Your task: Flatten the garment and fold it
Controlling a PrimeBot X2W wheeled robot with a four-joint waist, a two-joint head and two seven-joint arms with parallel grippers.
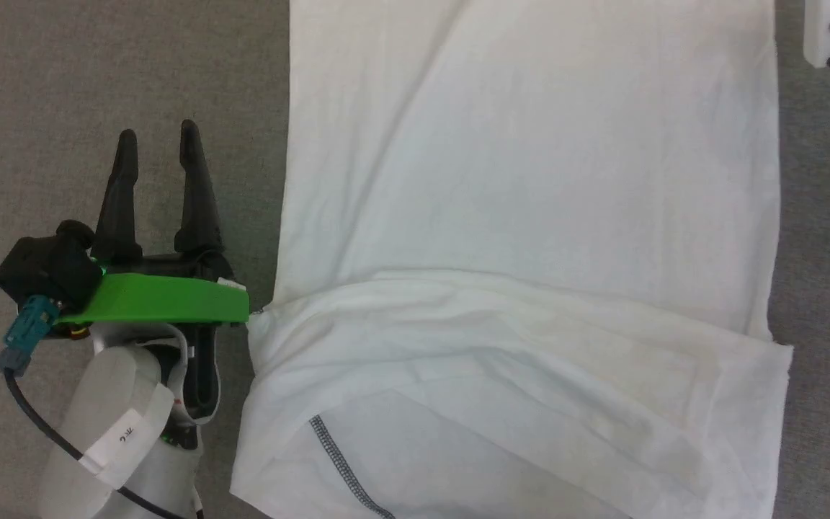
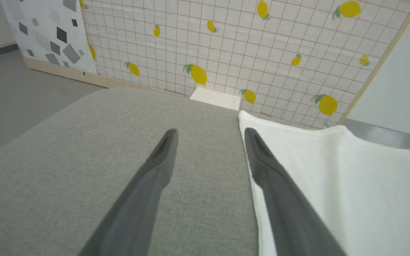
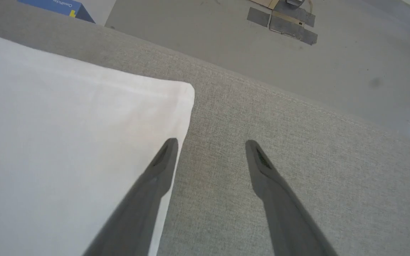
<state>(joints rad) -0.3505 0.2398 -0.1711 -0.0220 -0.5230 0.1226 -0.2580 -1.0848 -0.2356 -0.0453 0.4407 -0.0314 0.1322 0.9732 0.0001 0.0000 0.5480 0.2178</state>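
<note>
The garment [image 1: 530, 216] lies spread on a grey fabric-covered surface [image 1: 98, 72], its long left and right edges running straight up the head view. A layer of its white cloth is folded across its near part. A dark grey zigzag seam [image 1: 339, 461] shows at the bottom. Bare surface lies open to the left of the cloth, and a narrower strip down its right side.

In the left wrist view the surface ends at a lemon-printed grid backdrop [image 2: 262, 53], with a white box [image 2: 215, 98] at its foot. In the right wrist view the surface's stitched edge drops to the floor [image 3: 297, 71]. A blue box [image 3: 53, 5] there carries white writing too small to read. A white tag [image 1: 123, 436] on the left forearm bears small dark characters, also unreadable.

The left gripper [image 1: 158, 133] sits over bare surface just beside the garment's left edge. Its fingers point up the head view, jaws spread and holding nothing. The right gripper [image 3: 211, 143] straddles the cloth's edge near a corner [image 3: 189, 89] — jaws spread wide and empty, one finger over white cloth, the other over grey. Whether either touches the cloth I cannot tell.
</note>
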